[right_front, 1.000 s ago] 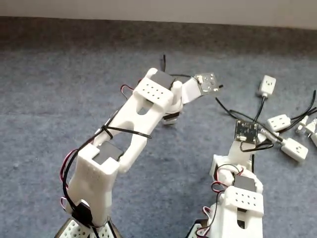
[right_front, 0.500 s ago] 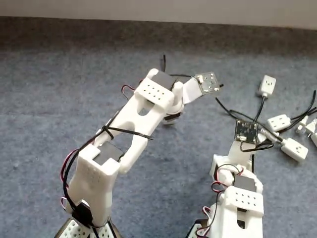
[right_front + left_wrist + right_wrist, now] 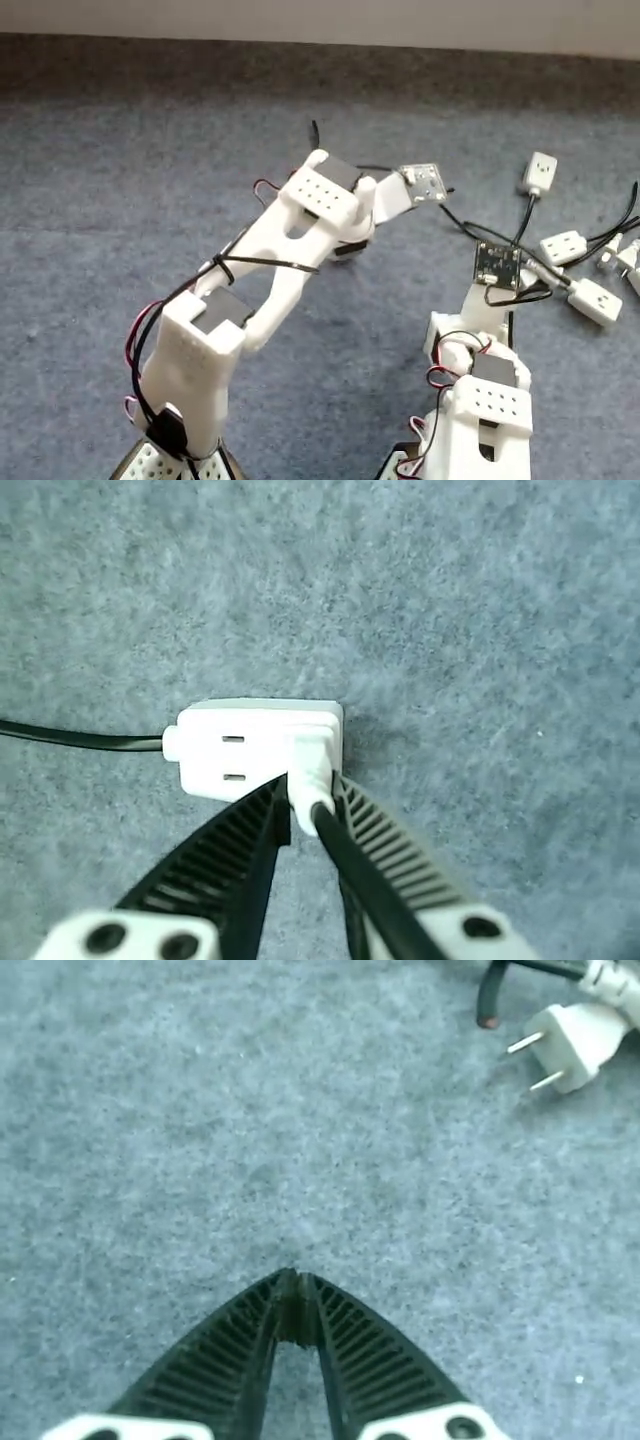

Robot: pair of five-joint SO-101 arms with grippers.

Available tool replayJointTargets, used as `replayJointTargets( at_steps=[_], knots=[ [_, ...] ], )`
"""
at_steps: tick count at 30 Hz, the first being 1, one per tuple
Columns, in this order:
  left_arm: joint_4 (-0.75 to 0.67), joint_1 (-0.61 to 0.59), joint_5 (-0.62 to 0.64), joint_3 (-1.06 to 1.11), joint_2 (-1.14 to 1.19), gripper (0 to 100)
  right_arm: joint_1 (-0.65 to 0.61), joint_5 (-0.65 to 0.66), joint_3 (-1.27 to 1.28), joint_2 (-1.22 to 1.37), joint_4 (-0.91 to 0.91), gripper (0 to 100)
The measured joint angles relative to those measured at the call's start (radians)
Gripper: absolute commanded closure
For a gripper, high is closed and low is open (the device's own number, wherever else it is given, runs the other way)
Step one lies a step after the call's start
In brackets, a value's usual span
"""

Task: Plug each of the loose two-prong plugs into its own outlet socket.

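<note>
Left arm [image 3: 300, 225] nudged rightward — left gripper [image 3: 305, 802] pinches white two-prong plug [image 3: 312, 765] in white outlet block [image 3: 245, 742]; press straight, don't twist.

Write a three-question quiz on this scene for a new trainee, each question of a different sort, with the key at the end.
1. True or false: the right claw is holding a plug.
2. What does the left claw grip? A) a white plug B) a screwdriver C) nothing
3. Fill in: the loose plug lying on the carpet ahead of the right claw has ___ bare prongs.

Key: 1 false, it is shut on nothing; 2 A; 3 two.
</note>
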Motion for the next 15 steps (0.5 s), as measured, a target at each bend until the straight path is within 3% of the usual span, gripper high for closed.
replayJointTargets(
  at_steps=[15],
  knots=[
    [-0.066, -0.038, -0.137, 0.144, -0.018, 99, -0.002, -0.005, 0.000, 0.000, 0.000, 99.0]
  ],
)
